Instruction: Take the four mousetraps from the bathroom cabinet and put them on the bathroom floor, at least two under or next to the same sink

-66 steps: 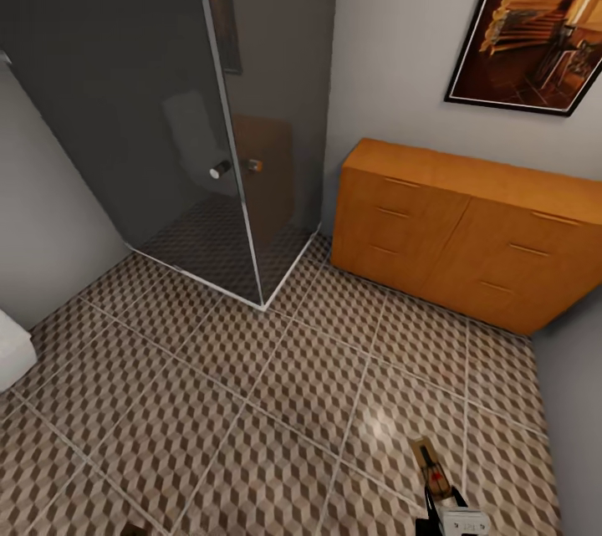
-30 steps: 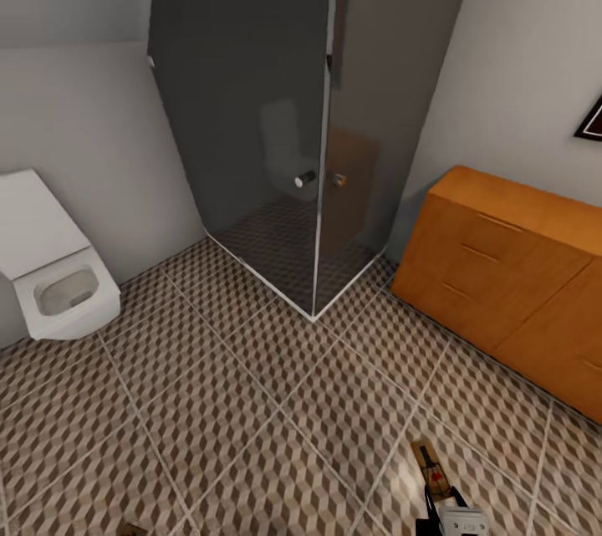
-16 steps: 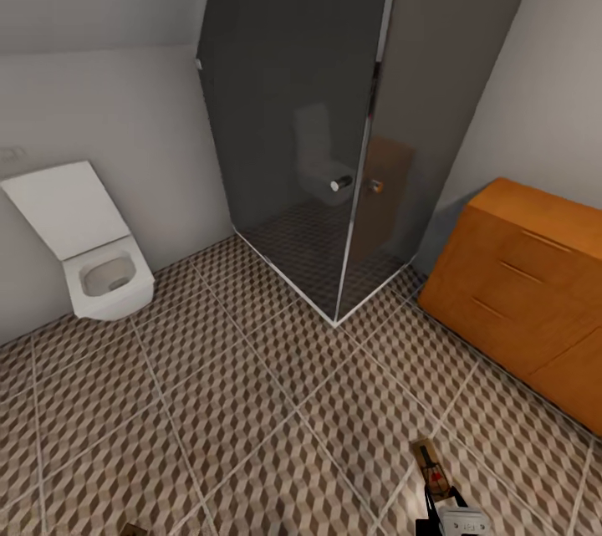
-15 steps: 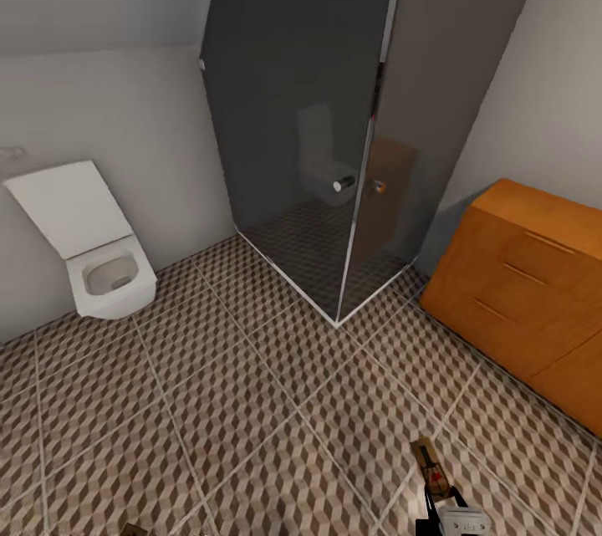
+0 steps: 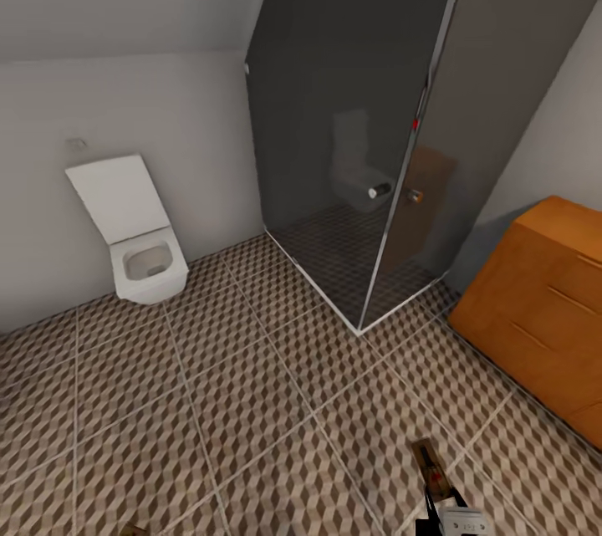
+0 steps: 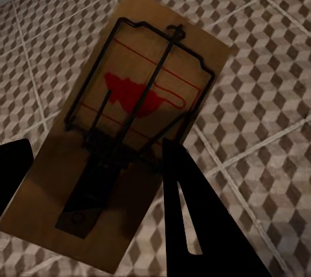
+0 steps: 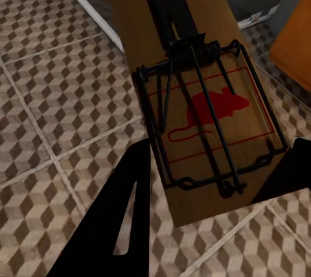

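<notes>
Bathroom floor (image 5: 209, 402): tile w/ cube print in brown, beige, white; pale grout, faint sheen. Cabinet (image 5: 543, 310): orange-brown wood, smooth satin, slim bar handles. Shower screen (image 5: 351, 143): dark smoked glass, glossy, reflective, w/ bright metal edge strips & chrome knob (image 5: 379, 191). Toilet (image 5: 138, 239): white, smooth, looks ceramic. Walls: matt pale paint. Left mousetrap (image 6: 139, 128): tan wood board, matt, dark metal wire, red printed mark. Right mousetrap (image 7: 194, 105): same wood, dark wire & coil spring, red mouse print. Hand fingers (image 7: 123, 225): black, matt.
</notes>
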Robot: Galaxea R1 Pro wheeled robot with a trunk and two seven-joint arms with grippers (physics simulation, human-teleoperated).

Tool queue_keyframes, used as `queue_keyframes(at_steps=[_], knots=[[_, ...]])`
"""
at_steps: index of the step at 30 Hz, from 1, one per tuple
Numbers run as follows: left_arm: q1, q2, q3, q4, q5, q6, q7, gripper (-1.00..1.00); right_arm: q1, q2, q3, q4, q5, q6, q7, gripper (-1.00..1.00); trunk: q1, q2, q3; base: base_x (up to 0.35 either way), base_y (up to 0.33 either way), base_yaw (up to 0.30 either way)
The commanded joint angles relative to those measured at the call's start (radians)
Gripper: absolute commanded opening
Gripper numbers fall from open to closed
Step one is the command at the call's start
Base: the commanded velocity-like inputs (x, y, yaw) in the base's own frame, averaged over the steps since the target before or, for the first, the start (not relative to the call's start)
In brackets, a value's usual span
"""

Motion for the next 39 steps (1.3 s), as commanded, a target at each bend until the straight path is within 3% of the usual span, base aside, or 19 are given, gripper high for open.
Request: queue_keyframes(at_steps=[1,39], knots=[[-0.002,-0.001,-0.008,0.003,0.004,-0.004,0.003,-1.0,0.0,-0.001,0.006,0.0,0.003,-0.001,-0.01,-1.0,0.001,-0.002,-0.001,0.0,-0.114,0.263],[-0.002,-0.001,-0.009,0.003,0.004,-0.004,0.003,-1.0,0.0,0.0,0.006,0.0,0.004,-0.001,-0.009,-1.0,0.001,-0.002,0.029,0.0,-0.121,0.264]])
